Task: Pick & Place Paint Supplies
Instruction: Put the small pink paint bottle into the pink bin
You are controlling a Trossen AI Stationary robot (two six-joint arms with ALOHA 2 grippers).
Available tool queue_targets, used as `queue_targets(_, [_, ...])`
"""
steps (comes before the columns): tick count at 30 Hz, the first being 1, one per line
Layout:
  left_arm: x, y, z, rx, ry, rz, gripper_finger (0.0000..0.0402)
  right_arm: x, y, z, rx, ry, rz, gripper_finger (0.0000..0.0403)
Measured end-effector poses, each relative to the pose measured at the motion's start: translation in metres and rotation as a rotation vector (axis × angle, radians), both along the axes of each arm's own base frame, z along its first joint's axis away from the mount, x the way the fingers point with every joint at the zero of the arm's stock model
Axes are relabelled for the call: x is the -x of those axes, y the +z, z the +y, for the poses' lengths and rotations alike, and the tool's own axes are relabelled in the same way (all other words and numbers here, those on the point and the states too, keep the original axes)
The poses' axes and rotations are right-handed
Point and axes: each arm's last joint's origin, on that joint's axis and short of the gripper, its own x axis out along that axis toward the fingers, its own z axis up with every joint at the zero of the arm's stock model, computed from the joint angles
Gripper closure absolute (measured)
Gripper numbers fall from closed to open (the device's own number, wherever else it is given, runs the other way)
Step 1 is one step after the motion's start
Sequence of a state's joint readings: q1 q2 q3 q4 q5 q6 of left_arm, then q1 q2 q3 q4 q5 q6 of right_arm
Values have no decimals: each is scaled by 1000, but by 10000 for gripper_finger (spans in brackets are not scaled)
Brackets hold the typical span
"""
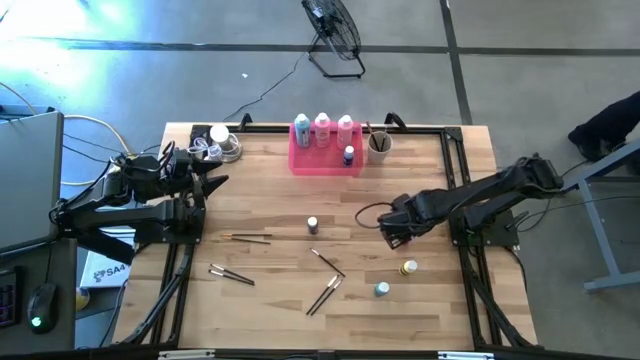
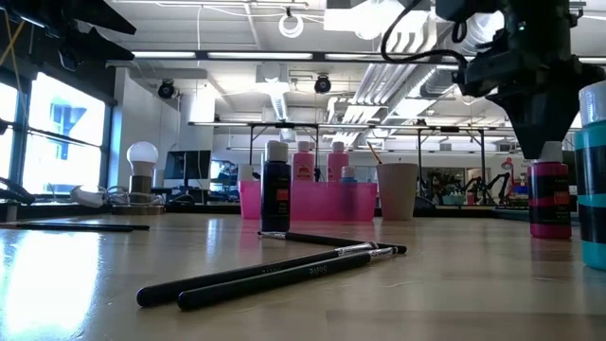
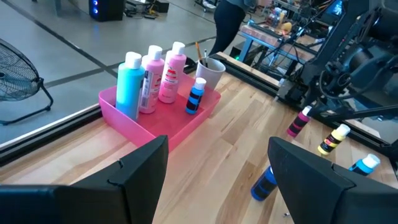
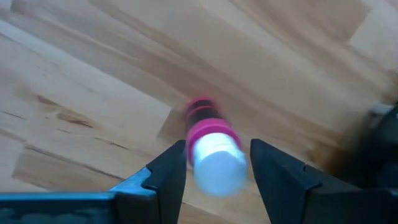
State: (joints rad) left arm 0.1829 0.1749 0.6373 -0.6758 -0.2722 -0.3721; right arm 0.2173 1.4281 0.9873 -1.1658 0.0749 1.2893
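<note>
3 tall btls (image 1: 322, 130), 5 tiny btls (image 1: 313, 225), 1 tray (image 1: 325, 165), 1 cup (image 1: 379, 146).

The tray (image 1: 326, 163) is bright pink. In it stand one teal bottle (image 3: 129, 85) and two pink bottles (image 3: 173, 73), all with white caps. The tabletop (image 1: 280, 300) is light brown wood with stripes. The cup (image 1: 380, 145) is pale. Both arms are black.
</note>
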Motion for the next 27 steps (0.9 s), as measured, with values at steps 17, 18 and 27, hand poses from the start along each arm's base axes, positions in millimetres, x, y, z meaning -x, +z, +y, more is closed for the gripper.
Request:
queue_targets(17, [0,0,0,3,1,-1,130,0,-2,1,-54,34,6,231])
queue_targets(18, [0,0,0,3,1,-1,130,0,-2,1,-54,33,5,232])
queue_targets(27, [0,0,0,3,1,-1,130,0,-2,1,-26,25,-1,277])
